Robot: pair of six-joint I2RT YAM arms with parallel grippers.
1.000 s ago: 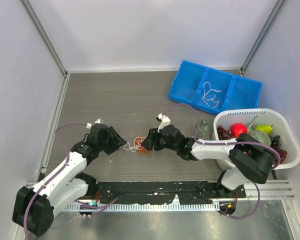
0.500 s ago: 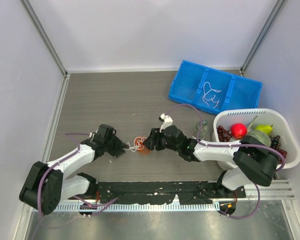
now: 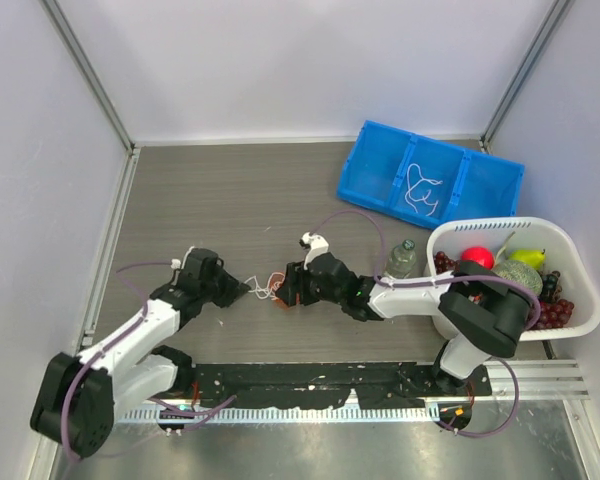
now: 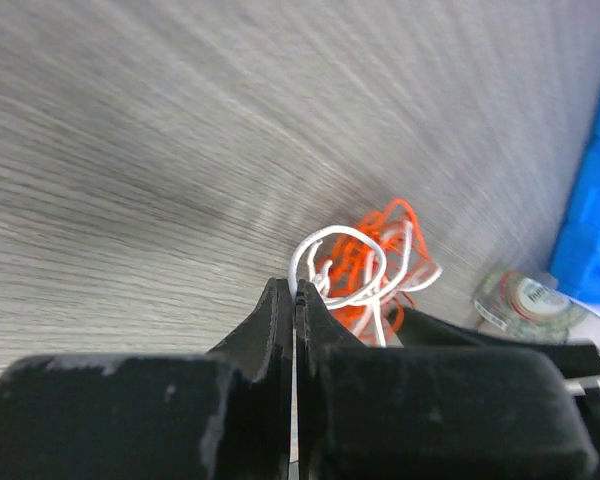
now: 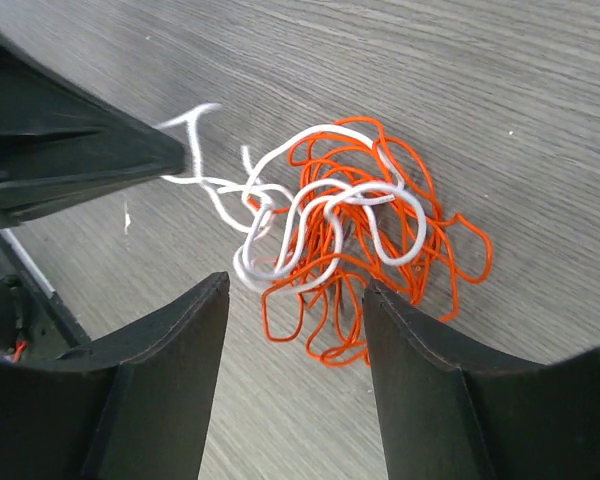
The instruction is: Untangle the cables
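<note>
The cables (image 3: 273,289) lie as one small tangle of orange and white cords on the grey table, between my two grippers. My left gripper (image 3: 248,291) comes in from the left and is shut on an end of the white cable (image 4: 332,236); its jaws (image 4: 296,290) are pressed together. The right wrist view shows that left tip (image 5: 175,152) with the white strand (image 5: 310,215) running to it. My right gripper (image 5: 295,288) stands open with the orange cable (image 5: 450,250) just ahead of its fingertips, not touching. It reaches in from the right (image 3: 289,290).
A blue tray (image 3: 380,165) with three compartments sits at the back right, with a white cable (image 3: 421,190) in its middle one. A white basket (image 3: 570,300) of fruit stands at the right. A small clear bottle (image 3: 401,258) stands beside it, behind my right arm.
My left gripper has closed on the white cable's end beside the tangle. My right gripper has barely moved and stays open.
</note>
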